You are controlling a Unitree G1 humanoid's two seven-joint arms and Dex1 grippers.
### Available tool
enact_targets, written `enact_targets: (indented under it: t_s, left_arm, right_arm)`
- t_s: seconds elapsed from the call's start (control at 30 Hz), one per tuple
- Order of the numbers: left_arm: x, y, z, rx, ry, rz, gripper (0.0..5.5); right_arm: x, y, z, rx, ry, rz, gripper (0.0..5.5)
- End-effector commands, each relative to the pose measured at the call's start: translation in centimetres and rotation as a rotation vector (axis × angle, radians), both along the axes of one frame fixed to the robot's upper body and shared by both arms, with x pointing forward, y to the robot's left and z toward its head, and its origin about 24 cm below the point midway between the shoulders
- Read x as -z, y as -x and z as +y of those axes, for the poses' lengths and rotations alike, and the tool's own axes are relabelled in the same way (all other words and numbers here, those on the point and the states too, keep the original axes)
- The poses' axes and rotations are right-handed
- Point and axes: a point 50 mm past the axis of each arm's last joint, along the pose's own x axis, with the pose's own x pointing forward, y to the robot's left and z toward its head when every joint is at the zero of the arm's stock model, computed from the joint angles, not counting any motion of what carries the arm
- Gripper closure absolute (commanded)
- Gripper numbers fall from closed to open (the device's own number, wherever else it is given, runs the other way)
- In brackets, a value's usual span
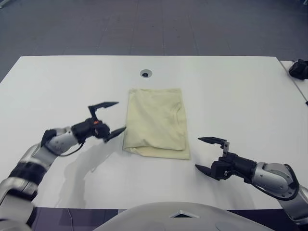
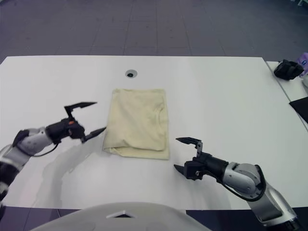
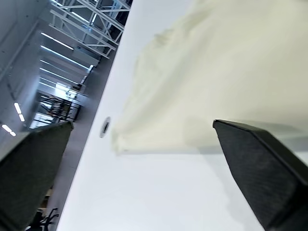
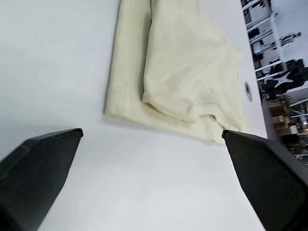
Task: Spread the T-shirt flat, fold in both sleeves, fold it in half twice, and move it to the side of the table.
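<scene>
A pale yellow T-shirt point(image 1: 156, 121) lies folded into a narrow rectangle in the middle of the white table point(image 1: 231, 91); it also shows in the wrist views as the T-shirt point(image 3: 216, 82) and T-shirt point(image 4: 183, 72). My left gripper point(image 1: 110, 118) hovers just left of the shirt's near left edge, open, with nothing between its fingers. My right gripper point(image 1: 210, 154) is open too, a short way to the right of the shirt's near right corner and apart from it.
A small round hole point(image 1: 146, 73) sits in the table behind the shirt. A dark object point(image 1: 299, 69) rests on a neighbouring table at the far right. Bare tabletop lies on both sides of the shirt.
</scene>
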Motion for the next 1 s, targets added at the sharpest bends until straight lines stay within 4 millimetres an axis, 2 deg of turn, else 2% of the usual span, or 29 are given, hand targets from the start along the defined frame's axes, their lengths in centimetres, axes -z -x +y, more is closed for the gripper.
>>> enact_targets:
  t_s: [0.03,0.13,0.27,0.63,0.7,0.77,1.0]
  left_arm:
    - [-0.5,2.3,1.4,0.017,-0.078,0.068,0.10]
    - [-0.3,2.4,1.2,0.043,-0.121,0.092,0.10]
    - [1.2,1.7,0.0,0.090,-0.180,0.116,0.10]
    - [4.5,1.2,-2.9,0.214,-0.255,0.162,0.10]
    - [4.9,0.9,-3.0,0.224,-0.277,0.166,0.10]
    - [5.2,0.6,-3.3,0.252,-0.300,0.175,0.39]
    - [5.7,0.2,-3.2,0.303,-0.375,0.236,1.72]
  right_arm:
    - [3.9,0.4,-0.2,-0.021,0.108,0.092,0.12]
    - [5.1,-0.3,0.1,-0.029,0.116,0.085,0.12]
    - [5.9,-1.1,0.2,-0.012,0.124,0.057,0.12]
    - [6.0,-3.5,1.4,0.000,0.049,0.010,0.12]
    - [6.2,-3.6,1.5,-0.025,0.060,0.016,0.41]
    - [6.3,-3.6,1.7,-0.049,0.067,0.020,0.75]
    - [6.5,-3.9,1.6,-0.124,0.110,0.012,2.01]
